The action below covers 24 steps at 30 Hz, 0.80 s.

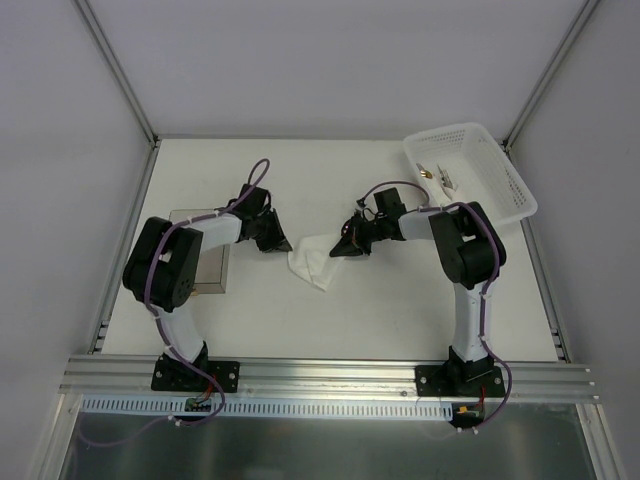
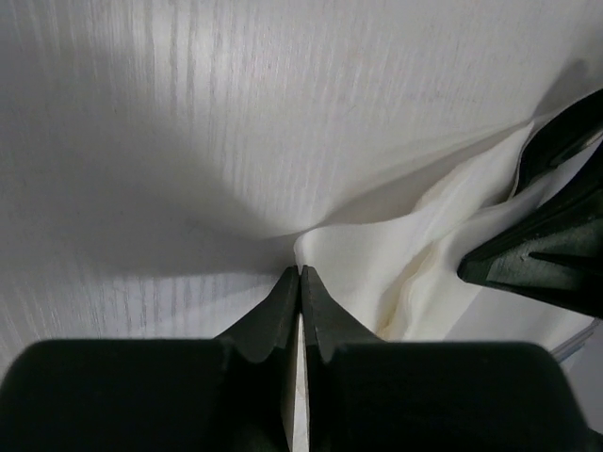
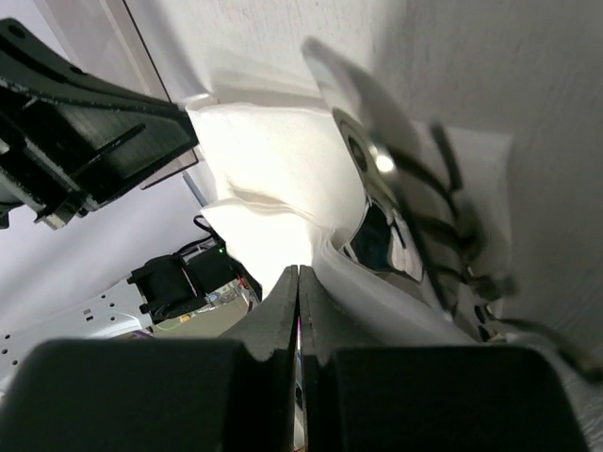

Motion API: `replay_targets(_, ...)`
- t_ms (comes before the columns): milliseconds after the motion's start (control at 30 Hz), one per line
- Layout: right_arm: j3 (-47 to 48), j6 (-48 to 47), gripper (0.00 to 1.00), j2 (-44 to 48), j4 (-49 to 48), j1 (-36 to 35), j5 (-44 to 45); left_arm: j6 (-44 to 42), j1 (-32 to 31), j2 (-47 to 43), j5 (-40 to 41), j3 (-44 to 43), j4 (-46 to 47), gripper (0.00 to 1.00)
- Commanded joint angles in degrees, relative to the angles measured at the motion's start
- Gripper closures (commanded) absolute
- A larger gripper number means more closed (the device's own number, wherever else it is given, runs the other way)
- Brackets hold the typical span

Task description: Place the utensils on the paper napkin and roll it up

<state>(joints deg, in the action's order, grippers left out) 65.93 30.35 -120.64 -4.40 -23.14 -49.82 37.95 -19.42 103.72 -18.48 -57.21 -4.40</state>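
Near edge: both arm bases bolted to the rail, arms reaching out over the off-white table (image 1: 390, 320).

Left side, under the left forearm: a clear rectangular plastic box (image 1: 205, 272) flat on the table.

Mid-table: the paper napkin (image 1: 315, 262), crumpled and bunched rather than flat, stretched between the two grippers. Its lower corner droops toward the near edge.

Left gripper (image 1: 272, 238) sits at the napkin's left end. In the left wrist view its fingers (image 2: 278, 315) are pressed together, with a thin white strip of napkin caught between them and folds running off to the right toward the other claw.

Right gripper (image 1: 350, 245) sits at the napkin's right end. In the right wrist view its fingers (image 3: 318, 311) are closed tip to tip on a raised fold of the sheet.

The utensils (image 3: 382, 221) lie in the napkin just beyond the right fingertips, partly wrapped by the fold. A shiny spoon (image 3: 363, 122) shows its bowl pointing away. Dark, tine-like lines beside it are too blurred to name.

Far right corner: a white lattice basket (image 1: 515, 185), tilted across the table edge, with small items (image 1: 437, 176) inside that are too small to identify.
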Motion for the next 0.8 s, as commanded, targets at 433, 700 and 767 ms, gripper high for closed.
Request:
replay_targets(433,-0.72,-4.07,1.00,-3.29,7.66,-0.51,7.90,0.54,-2.64,-10.04,-15.61,1.84,7.91,1.00)
replay_targets(700,-0.54,-4.51,1.00,-3.02,8.18,-0.42,7.72,7.83,-8.52,-1.25,-20.45,2.02,18.98,1.00)
replay_targets(767,-0.45,-4.51,1.00,-2.94,8.36,-0.33,7.64,8.71,-10.62,1.38,-19.32,1.31,19.52,1.00)
